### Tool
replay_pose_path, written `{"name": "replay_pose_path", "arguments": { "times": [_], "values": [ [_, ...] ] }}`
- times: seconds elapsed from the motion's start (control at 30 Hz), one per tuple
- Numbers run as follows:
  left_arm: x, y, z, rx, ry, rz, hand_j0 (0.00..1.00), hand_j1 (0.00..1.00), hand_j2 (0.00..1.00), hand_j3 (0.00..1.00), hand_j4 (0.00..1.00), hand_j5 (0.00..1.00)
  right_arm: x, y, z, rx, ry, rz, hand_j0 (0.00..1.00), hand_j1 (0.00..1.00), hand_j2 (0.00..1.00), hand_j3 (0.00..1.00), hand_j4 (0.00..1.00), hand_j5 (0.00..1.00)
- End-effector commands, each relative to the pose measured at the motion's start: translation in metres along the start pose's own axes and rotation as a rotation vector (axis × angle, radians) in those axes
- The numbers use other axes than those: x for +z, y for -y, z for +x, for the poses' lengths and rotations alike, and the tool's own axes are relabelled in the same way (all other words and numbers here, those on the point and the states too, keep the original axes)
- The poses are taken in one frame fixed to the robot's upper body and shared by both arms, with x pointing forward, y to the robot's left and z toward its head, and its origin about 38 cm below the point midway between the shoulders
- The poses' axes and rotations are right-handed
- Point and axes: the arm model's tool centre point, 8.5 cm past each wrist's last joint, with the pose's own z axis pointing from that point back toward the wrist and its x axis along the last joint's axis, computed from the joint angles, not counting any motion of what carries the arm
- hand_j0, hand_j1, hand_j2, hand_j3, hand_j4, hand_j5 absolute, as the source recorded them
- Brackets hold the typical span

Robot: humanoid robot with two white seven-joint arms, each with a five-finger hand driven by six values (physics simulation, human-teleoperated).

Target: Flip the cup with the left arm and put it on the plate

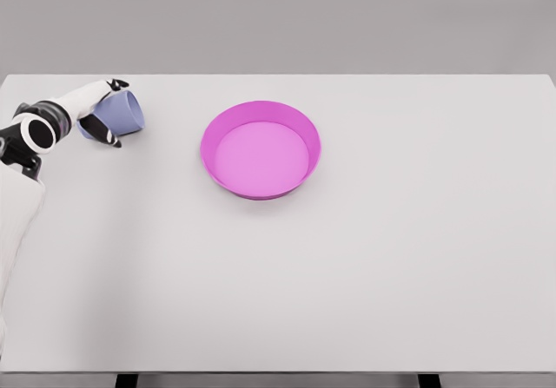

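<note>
Well left of the plate (pixel 261 149), the left hand (pixel 102 110) wraps the cup (pixel 122 113) sideways, ready for turning it upright over the bench (pixel 391 258).

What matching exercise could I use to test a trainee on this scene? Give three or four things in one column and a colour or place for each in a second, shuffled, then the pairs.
Column one:
1. cup
2. plate
3. left hand
4. table

Column two:
A. magenta, near the middle of the table
B. pale grey, bearing everything else
C. blue-violet, at the far left, lying tilted in the hand
D. white with black fingers, wrapped around the cup

Pairs: 1-C, 2-A, 3-D, 4-B. The right arm is out of view.
</note>
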Motion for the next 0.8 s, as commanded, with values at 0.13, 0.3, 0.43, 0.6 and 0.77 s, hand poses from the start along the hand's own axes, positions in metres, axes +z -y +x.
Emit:
{"name": "replay_pose_path", "arguments": {
  "times": [0.13, 0.3, 0.43, 0.6, 0.77],
  "values": [
    [-0.001, 0.000, -0.001, -0.001, 0.000, -0.002, 1.00, 1.00, 1.00, 1.00, 1.00, 1.00, 0.000, 0.000, 0.000, 0.000, 0.000, 0.000, 1.00, 1.00, 1.00, 1.00, 1.00, 1.00],
    [-0.002, 0.002, 0.002, -0.001, 0.005, -0.005, 1.00, 1.00, 1.00, 1.00, 1.00, 1.00, 0.000, 0.000, 0.000, 0.000, -0.001, 0.000, 1.00, 1.00, 1.00, 1.00, 1.00, 1.00],
    [-0.003, 0.006, 0.007, -0.008, 0.019, -0.013, 1.00, 1.00, 1.00, 1.00, 1.00, 1.00, 0.000, 0.000, 0.000, 0.000, 0.000, 0.000, 1.00, 1.00, 1.00, 1.00, 1.00, 1.00],
    [-0.003, 0.006, 0.009, -0.010, 0.023, -0.015, 1.00, 1.00, 1.00, 1.00, 1.00, 1.00, 0.000, 0.000, 0.000, 0.000, 0.000, 0.000, 1.00, 1.00, 1.00, 1.00, 1.00, 1.00],
    [-0.003, 0.005, 0.005, -0.031, 0.002, -0.010, 1.00, 1.00, 1.00, 1.00, 1.00, 1.00, 0.000, 0.000, 0.000, 0.000, 0.000, 0.000, 1.00, 1.00, 1.00, 1.00, 1.00, 1.00]
  ]
}}
